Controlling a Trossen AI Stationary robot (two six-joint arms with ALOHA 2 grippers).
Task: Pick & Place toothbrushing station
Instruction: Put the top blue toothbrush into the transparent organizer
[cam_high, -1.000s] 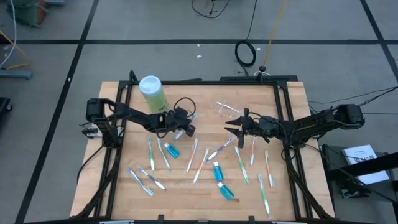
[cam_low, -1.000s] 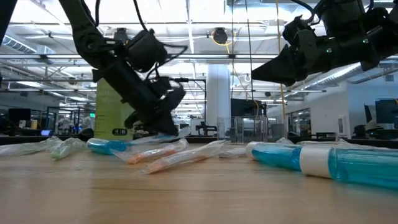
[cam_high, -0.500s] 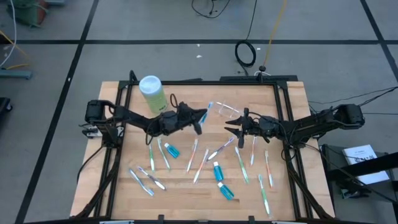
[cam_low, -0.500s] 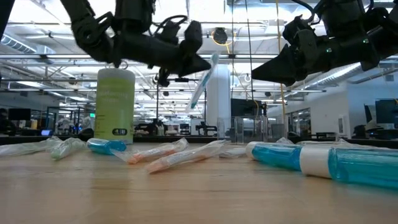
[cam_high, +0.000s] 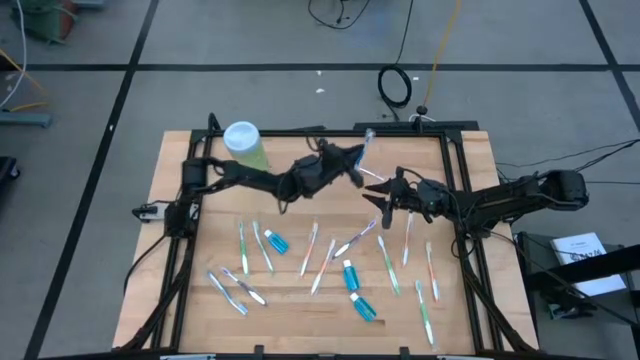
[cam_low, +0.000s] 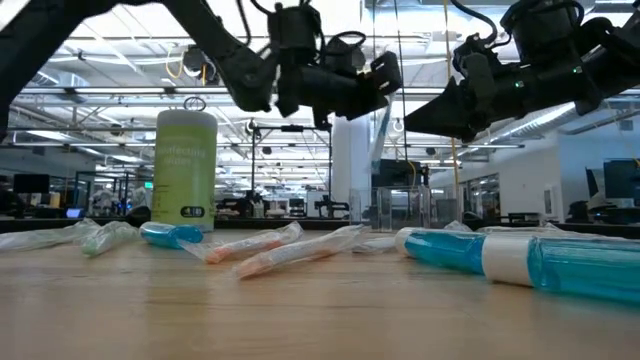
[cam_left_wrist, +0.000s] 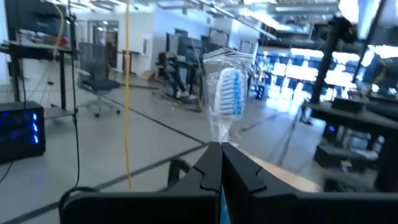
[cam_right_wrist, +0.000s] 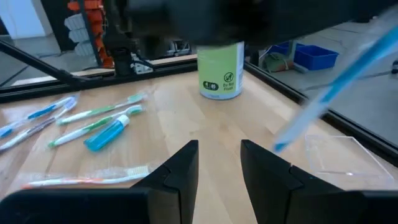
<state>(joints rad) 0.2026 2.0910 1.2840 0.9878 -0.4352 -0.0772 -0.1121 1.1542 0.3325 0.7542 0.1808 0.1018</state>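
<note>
One blue toothbrush, still wrapped, sits pinched in your left gripper. Half second back it hung nearer green canister; now carried farther across table, above clear cup. Judgement: drop into cup comes next. Right gripper waits just beside cup, fingers parted, empty. Other brushes and blue bottles lie below both grippers. Canister label too small to read.
</note>
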